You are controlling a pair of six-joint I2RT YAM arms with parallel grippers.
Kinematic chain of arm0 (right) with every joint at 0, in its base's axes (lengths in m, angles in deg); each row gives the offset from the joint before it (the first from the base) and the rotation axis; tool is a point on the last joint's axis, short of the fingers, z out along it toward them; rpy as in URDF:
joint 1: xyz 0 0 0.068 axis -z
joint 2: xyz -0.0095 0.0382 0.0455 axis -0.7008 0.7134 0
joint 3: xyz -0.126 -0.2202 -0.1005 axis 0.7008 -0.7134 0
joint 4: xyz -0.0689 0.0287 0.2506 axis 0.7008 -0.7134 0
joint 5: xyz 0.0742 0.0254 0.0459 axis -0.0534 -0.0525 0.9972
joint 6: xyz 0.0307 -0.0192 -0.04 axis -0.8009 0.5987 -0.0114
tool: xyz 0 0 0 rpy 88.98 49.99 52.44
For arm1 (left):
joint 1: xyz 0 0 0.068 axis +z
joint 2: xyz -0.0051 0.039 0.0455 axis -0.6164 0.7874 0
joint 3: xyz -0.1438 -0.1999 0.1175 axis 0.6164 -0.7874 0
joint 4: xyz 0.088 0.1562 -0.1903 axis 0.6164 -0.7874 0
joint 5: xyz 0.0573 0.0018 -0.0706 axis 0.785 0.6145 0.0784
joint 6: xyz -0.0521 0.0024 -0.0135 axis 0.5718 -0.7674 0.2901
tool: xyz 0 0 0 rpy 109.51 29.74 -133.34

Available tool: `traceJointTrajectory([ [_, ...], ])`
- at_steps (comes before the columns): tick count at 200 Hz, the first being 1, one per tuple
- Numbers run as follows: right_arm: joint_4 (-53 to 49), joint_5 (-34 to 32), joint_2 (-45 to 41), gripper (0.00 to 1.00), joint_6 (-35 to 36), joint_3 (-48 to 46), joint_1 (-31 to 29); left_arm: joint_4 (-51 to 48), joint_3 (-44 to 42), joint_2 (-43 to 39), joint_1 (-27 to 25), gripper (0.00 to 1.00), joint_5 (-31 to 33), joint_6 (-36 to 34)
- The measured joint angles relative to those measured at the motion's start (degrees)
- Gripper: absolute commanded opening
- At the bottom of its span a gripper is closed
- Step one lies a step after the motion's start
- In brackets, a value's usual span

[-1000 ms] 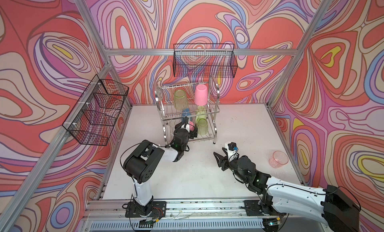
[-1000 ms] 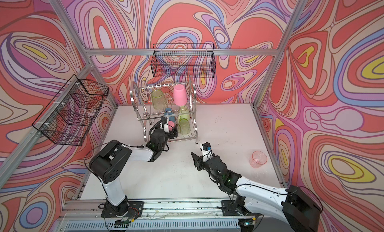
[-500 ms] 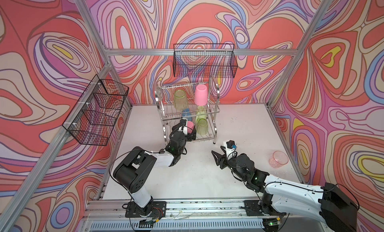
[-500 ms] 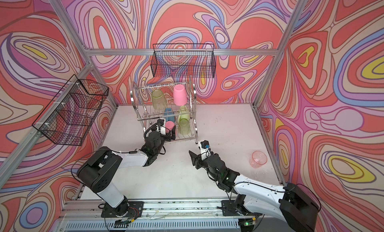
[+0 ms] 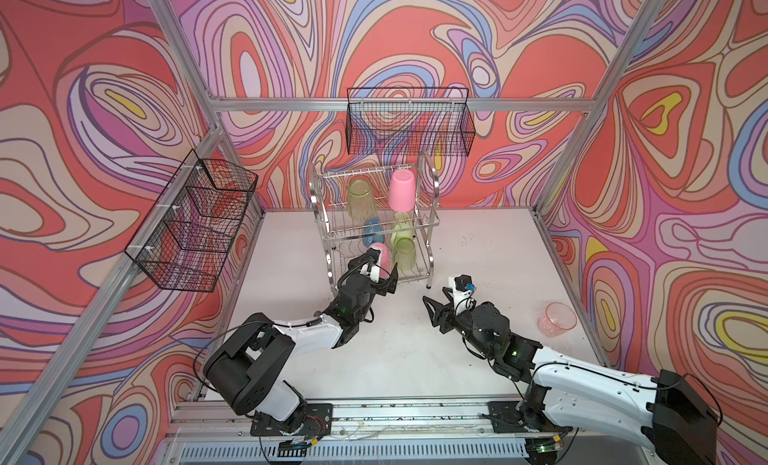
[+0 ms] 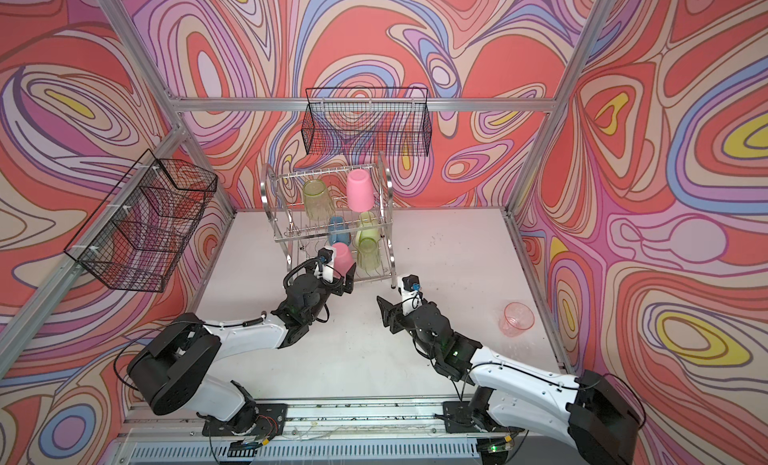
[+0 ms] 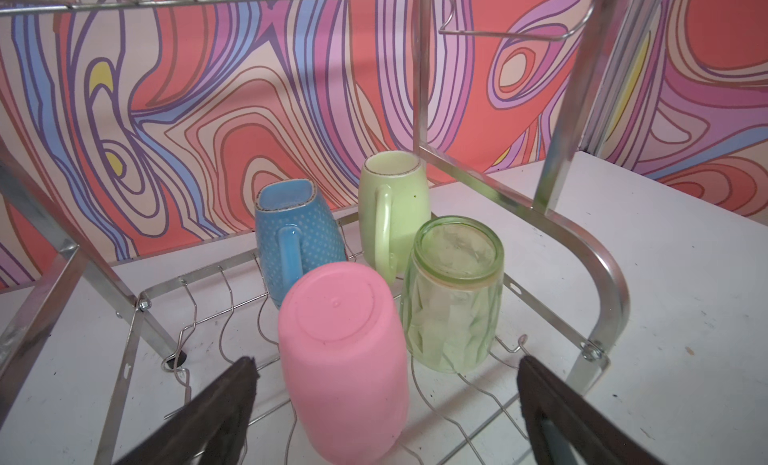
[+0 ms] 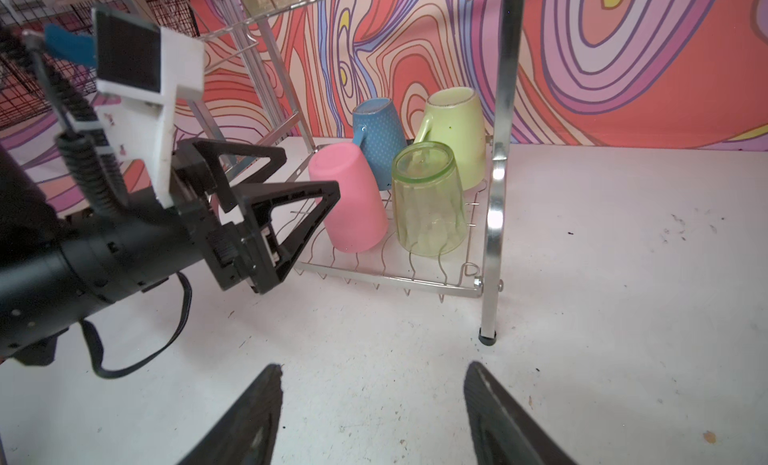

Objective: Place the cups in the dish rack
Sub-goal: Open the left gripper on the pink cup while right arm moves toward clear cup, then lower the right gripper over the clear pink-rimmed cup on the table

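Silver wire dish rack point(image 5: 435, 201) stands at the back of the white table point(image 5: 478, 242), two tiers.

Upper tier: upper green cup point(image 5: 360, 199) and upper pink tumbler point(image 5: 402, 189), side by side.

Lower tier, all mouth down: blue mug point(image 7: 297, 238) and pale-green mug point(image 7: 395, 209) at the rear. In front of them are the lower pink tumbler point(image 7: 343, 359), tilted, and the lower green cup point(image 7: 453, 300) just beside it.

Left gripper point(image 5: 384, 271) is at the front edge of the lower tier, jaws spread wide to either side of the lower pink tumbler. The left wrist view shows a gap at each finger, no contact.

Right gripper point(image 8: 372, 367) is well above bare table in front of the rack's leg. Its jaws are apart with nothing between them.

Clear pinkish cup point(image 5: 557, 319) sits mouth up on the table near the right wall, well apart from the rack.
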Motion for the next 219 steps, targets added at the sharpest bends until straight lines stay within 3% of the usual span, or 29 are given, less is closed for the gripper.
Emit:
traceJointTrajectory([
  [61, -19.6, -9.6, -1.4, 0.72, -8.7, 9.5, 0.0, -10.2, -1.6, -11.2, -5.9, 1.00, 2.6, 0.0],
  [101, -37.5, -13.9, -0.1, 0.70, -15.2, 18.7, 2.4, -25.7, 2.3, -16.4, -12.3, 1.00, 3.6, -0.2],
  [148, -55.7, -14.5, 0.1, 0.69, -22.0, 25.7, 10.4, -47.3, 15.3, -18.1, -15.7, 1.00, -1.9, 0.5],
  [177, -65.0, -13.8, 0.1, 0.68, -24.1, 28.8, 19.3, -57.6, 23.8, -15.6, -15.7, 0.99, -7.7, 2.3],
  [219, -72.2, -11.1, -0.2, 0.66, -23.8, 31.9, 30.9, -67.5, 27.0, -14.1, -15.7, 1.00, -17.3, 3.4],
])
